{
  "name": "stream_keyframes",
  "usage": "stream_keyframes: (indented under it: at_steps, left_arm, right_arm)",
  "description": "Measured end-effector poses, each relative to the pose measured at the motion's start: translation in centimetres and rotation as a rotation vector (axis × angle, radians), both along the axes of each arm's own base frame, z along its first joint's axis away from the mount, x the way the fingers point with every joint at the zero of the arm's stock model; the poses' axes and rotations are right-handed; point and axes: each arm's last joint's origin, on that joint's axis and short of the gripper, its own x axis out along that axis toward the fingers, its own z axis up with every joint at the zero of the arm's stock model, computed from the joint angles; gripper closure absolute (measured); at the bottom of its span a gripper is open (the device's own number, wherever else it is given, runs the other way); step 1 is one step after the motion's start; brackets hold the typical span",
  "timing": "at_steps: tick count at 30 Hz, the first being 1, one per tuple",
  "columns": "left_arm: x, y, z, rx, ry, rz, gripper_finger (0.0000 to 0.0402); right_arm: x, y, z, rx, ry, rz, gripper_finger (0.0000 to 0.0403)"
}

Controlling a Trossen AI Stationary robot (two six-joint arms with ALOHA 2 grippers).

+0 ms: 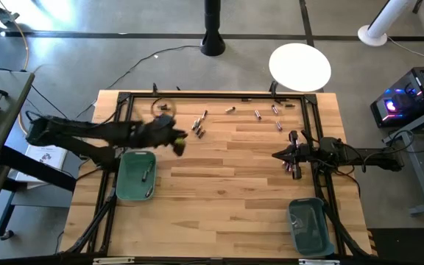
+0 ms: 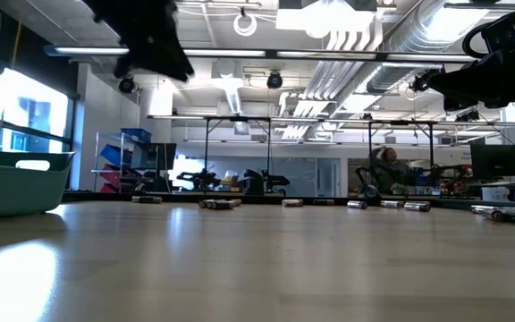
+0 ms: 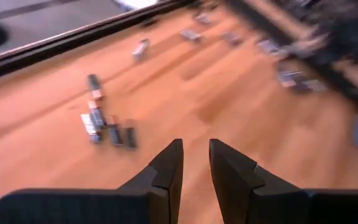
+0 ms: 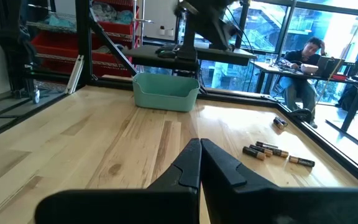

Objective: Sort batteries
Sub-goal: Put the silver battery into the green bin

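While the left gripper (image 1: 177, 144) hangs above the wooden table (image 1: 227, 184) just beyond the far right corner of the left teal bin (image 1: 136, 176), its two dark fingers (image 3: 166, 171) stand slightly apart with a narrow gap between them and nothing in that gap. From its wrist camera a small cluster of batteries (image 3: 107, 127) lies on the wood ahead of the fingertips, with more scattered farther off toward the table's frame. From above, that cluster (image 1: 198, 126) sits right of the gripper, toward the far edge, and further batteries lie strung along the far side of the table to its right. Two batteries lie inside the left teal bin.

The right gripper (image 1: 277, 154) is held over the right part of the table with its fingers (image 4: 188, 163) pressed together, holding nothing. A few batteries (image 1: 294, 168) lie on the wood close beside it, near the right frame rail. The right teal bin (image 1: 307, 224) stands at the near right corner. In the right wrist view a person (image 4: 303, 65) sits at a desk in the room behind the table.
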Motion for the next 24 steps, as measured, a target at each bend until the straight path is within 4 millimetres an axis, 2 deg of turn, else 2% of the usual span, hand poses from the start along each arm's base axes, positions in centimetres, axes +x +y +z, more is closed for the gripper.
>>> stream_keyframes:
  at_steps: [7,13,18,24]
  left_arm:
    - [2.6,7.7,-5.4,-0.02,0.199,0.1,0.0297]
    - [2.9,12.7,-9.3,-0.131,0.223,0.175,0.0251]
    - [3.3,14.4,-12.5,-0.222,0.3,0.18,0.0237]
    - [5.4,14.5,-14.0,-0.216,0.344,0.128,0.0236]
  right_arm:
    - [0.0,0.0,0.0,0.0,0.0,0.0,0.0402]
    - [0.0,0.0,0.0,0.0,0.0,0.0,0.0402]
    - [0.0,0.0,0.0,0.0,0.0,0.0,0.0402]
    - [0.0,0.0,0.0,0.0,0.0,0.0,0.0402]
